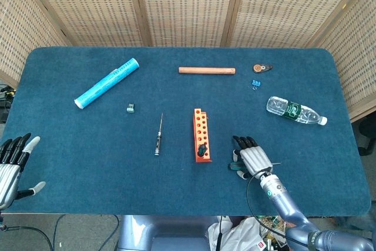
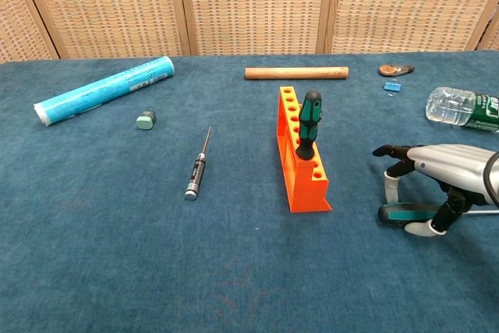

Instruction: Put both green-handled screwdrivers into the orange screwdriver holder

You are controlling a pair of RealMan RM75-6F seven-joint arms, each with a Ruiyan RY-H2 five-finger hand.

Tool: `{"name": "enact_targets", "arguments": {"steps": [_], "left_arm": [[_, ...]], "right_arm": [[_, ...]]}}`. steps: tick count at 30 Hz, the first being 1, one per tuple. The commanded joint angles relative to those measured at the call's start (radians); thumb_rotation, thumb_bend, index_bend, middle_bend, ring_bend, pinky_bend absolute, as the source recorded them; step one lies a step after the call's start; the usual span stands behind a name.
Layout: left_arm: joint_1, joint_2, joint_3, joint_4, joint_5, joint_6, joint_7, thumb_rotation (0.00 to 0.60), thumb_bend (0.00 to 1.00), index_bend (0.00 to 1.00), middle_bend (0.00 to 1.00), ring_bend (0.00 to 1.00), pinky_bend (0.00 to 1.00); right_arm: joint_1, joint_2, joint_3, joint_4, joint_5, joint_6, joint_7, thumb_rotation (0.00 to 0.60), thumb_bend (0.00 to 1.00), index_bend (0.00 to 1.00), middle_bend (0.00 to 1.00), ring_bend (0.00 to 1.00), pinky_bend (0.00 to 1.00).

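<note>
One green-handled screwdriver (image 2: 309,122) stands upright in a near slot of the orange holder (image 2: 300,163), which sits at mid-table (image 1: 200,133). The other green-handled screwdriver (image 2: 399,213) lies flat on the blue cloth right of the holder, partly under my right hand (image 2: 448,165). That hand arches over the handle: its thumb tip sits against the near side and its fingers (image 2: 387,185) curl down on the far side. The tool still lies on the cloth. In the head view the right hand (image 1: 254,158) hides most of it. My left hand (image 1: 12,166) hangs open, fingers spread, off the table's near left corner.
A small black screwdriver (image 1: 158,135) lies left of the holder. Further back are a blue tube (image 1: 106,83), a small green block (image 1: 130,108), a wooden dowel (image 1: 207,70), a blue clip (image 1: 255,83) and a water bottle (image 1: 295,110) at right.
</note>
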Motion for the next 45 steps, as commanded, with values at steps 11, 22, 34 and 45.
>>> {"name": "enact_targets", "arguments": {"steps": [11,22,34,45], "left_arm": [[-0.002,0.002,0.0,-0.001,-0.002,-0.003,-0.004,0.6,0.0,0.0,0.0,0.0,0.0],[-0.005,0.009,0.003,-0.002,0.004,-0.008,-0.02,0.6,0.0,0.0,0.0,0.0,0.0],[-0.018,0.019,-0.005,-0.002,-0.023,-0.035,-0.041,0.6,0.0,0.0,0.0,0.0,0.0],[-0.026,0.021,-0.015,-0.007,-0.048,-0.05,-0.039,0.6,0.0,0.0,0.0,0.0,0.0]], "right_arm": [[-0.033,0.08,0.041,-0.12,-0.117,0.098,0.197,0.6,0.34,0.65,0.02,0.0,0.0],[-0.059,0.225,0.152,-0.306,-0.142,0.185,0.463,0.6,0.35,0.66,0.11,0.0,0.0],[-0.005,0.288,0.274,-0.416,-0.038,0.153,0.505,0.6,0.35,0.67,0.16,0.0,0.03],[0.092,0.332,0.373,-0.523,0.164,0.096,0.404,0.6,0.39,0.67,0.16,0.0,0.03]]}}
